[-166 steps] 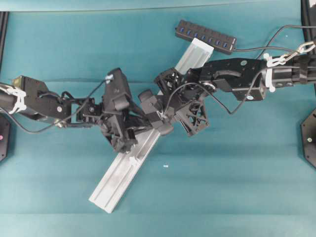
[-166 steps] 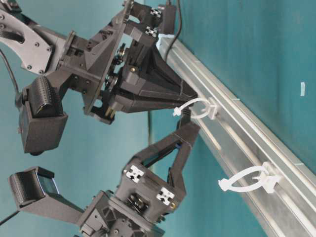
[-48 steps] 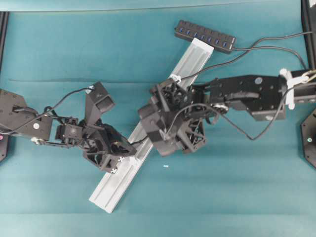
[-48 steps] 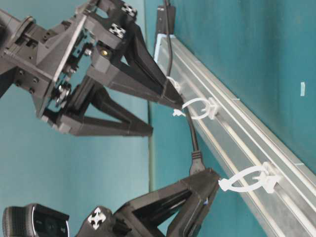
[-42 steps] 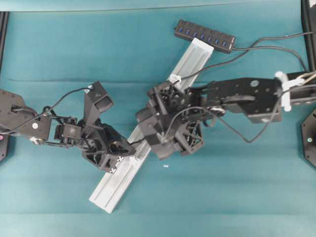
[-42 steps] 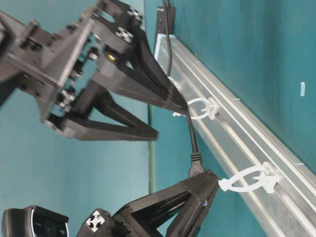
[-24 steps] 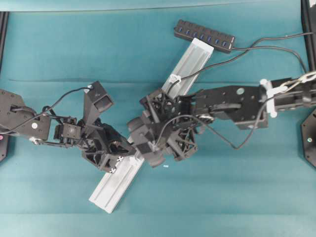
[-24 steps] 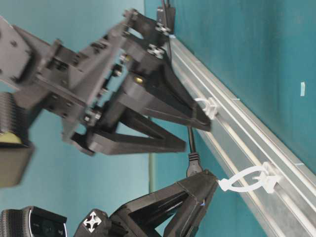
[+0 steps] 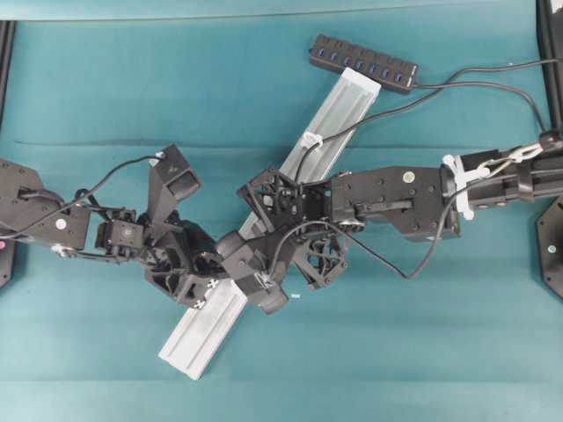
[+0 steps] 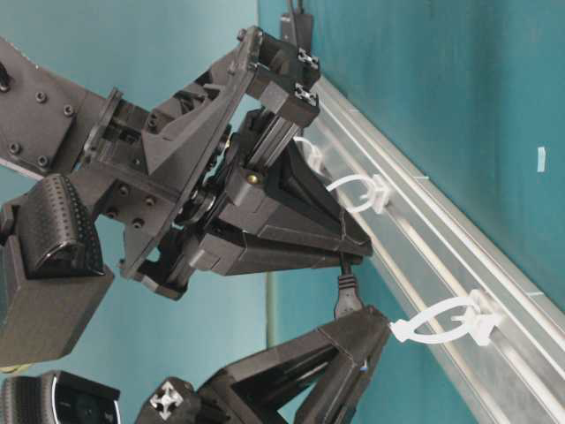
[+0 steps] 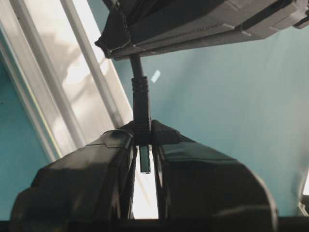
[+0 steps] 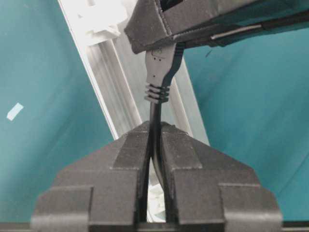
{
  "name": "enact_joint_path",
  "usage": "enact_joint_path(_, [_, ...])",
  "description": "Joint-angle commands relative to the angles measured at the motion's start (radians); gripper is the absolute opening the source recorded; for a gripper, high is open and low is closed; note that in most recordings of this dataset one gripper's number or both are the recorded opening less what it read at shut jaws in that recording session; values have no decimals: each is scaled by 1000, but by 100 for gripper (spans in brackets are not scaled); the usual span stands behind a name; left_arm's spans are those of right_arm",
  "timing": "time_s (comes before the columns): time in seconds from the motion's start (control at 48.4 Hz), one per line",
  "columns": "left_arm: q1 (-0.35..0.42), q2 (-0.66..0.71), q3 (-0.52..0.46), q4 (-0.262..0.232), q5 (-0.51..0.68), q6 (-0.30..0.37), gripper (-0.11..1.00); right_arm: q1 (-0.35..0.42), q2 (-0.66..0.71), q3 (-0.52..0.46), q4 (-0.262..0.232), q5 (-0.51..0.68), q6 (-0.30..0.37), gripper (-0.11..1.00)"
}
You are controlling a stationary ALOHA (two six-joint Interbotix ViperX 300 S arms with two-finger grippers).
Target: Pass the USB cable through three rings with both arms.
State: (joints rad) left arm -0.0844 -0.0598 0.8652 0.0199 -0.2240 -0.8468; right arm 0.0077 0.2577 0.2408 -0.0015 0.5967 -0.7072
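Claws crowd rail [image 9: 220, 316] edge: left claw [image 11: 145, 145] pinches USB cable [image 11: 141, 99] plug, right claw [image 12: 155, 140] clamps cable beside it.

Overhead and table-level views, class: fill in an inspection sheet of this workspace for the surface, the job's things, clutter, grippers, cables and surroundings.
Surface: teal cloth table, creased, with a small white scrap.
Job's things: USB cable held by both grippers beside the silver rail; two of the three rings show clearly at table level, and the nearest one has no cable through it.
Clutter: nothing seen.
Grippers: left gripper shut on the plug end; right gripper shut on the cable just behind it.
Cables: cable runs back to the black hub; loose black wires hang along the arms.
Surroundings: black frame parts at the picture edges.
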Motion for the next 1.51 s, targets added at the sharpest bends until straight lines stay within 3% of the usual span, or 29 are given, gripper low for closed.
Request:
enact_joint_path(0.0, [-6,-38,-5,2,-8,0,10,-3,2,-8,-3,-3,14,6])
enact_joint_path(0.31, [25,-41,3,2,-8,-2,13,-28,9,-9,-17,-20,51,6])
enact_joint_path(0.393, [21,-43,8,2,-5,-3,29,-25,18,-9,-35,-14,51,6])
enact_joint_path(0.579, [5,-97,41,2,5,-6,83,-12,29,-2,-92,-11,44,6])
enact_joint_path(0.662, [-2,-143,58,2,17,-5,96,-6,35,0,-123,-9,35,6])
enact_joint_path(0.827, [-6,-270,92,2,75,-2,92,2,46,6,-183,5,-43,6])
enact_joint_path(1.075, [-6,-503,137,2,216,0,91,2,46,28,-192,8,-143,6])
enact_joint_path(1.303, [-8,-672,153,2,351,2,91,11,38,49,-192,3,-149,6])
enact_joint_path(1.489, [-14,-695,160,2,393,3,91,17,41,43,-192,-8,-146,6])
